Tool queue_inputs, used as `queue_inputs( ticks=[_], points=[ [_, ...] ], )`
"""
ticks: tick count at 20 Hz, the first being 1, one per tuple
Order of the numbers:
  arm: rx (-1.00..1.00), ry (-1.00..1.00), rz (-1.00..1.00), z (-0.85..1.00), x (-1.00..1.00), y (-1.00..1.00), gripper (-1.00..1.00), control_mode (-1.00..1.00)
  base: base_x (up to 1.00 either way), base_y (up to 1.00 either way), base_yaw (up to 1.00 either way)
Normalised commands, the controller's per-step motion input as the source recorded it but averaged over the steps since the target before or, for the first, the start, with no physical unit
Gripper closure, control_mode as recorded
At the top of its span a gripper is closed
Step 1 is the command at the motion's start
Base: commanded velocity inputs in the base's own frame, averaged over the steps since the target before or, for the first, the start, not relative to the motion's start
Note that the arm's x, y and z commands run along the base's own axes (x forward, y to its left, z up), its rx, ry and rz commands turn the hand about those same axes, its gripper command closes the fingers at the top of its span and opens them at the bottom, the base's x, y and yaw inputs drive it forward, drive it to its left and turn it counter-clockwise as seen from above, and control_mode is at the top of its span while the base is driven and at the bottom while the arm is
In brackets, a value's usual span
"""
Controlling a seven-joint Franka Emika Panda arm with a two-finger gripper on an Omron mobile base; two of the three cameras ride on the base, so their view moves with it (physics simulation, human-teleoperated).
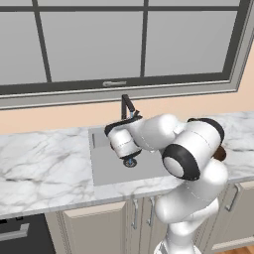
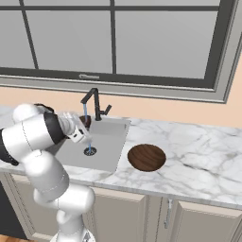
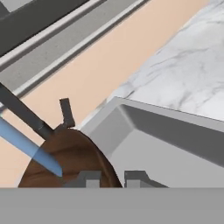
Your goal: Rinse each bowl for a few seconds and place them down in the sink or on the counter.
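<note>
**Hand view: bowl under running water**

Hand view, close up: fingers [image 3: 111,178] nearly pressed together, narrow gap, pinching the rim of a dark-brown wooden bowl [image 3: 72,159] at bottom left. Blue water stream [image 3: 30,151] slants down onto the bowl's inner face. Black faucet [image 3: 26,114] w/ short lever sits just behind the bowl. Grey sink [image 3: 175,144] walls to the right, marble table [image 3: 183,78] beyond, peach wall above.

Right base view: arm reaches from lower left over the sink [image 2: 111,142], hand [image 2: 78,128] held above the basin's left part, near the faucet [image 2: 94,101]. Held bowl [image 2: 85,121] peeks out as a brown patch by the hand, right under the spout. Water [image 2: 88,132] falls past it to the round drain [image 2: 90,151]. 2nd bowl [image 2: 147,157] rests upright on the table [image 2: 198,151], just right of the sink edge, well apart from the hand.

Left base view: hand [image 1: 124,141] over the sink [image 1: 106,171] middle, in front of the faucet [image 1: 126,105], drain [image 1: 130,162] just below it. Brown bit of the 2nd bowl [image 1: 220,154] shows behind the arm's elbow at right, on the table [image 1: 44,168]. Window behind the table.
</note>
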Motion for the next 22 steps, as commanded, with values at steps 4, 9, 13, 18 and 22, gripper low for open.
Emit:
queue_inputs(
  ticks=[4, 9, 13, 18, 22],
  points=[
    [-0.03, -0.05, -0.13, 0.74, -0.15, 0.42, 1.0, -1.0, 0.0, 0.0, 0.0],
    [-0.03, -0.02, -0.08, 0.61, -0.31, 0.62, 1.0, -1.0, 0.0, 0.0, 0.0],
    [-0.07, 0.01, -0.03, 0.61, -0.21, 0.72, 1.0, -1.0, 0.0, 0.0, 0.0],
    [-0.12, 0.07, -0.01, 0.55, -0.19, 0.69, 1.0, -1.0, 0.0, 0.0, 0.0],
    [-0.14, 0.19, 0.0, 0.43, -0.18, 0.53, 1.0, -1.0, 0.0, 0.0, 0.0]
  ],
)
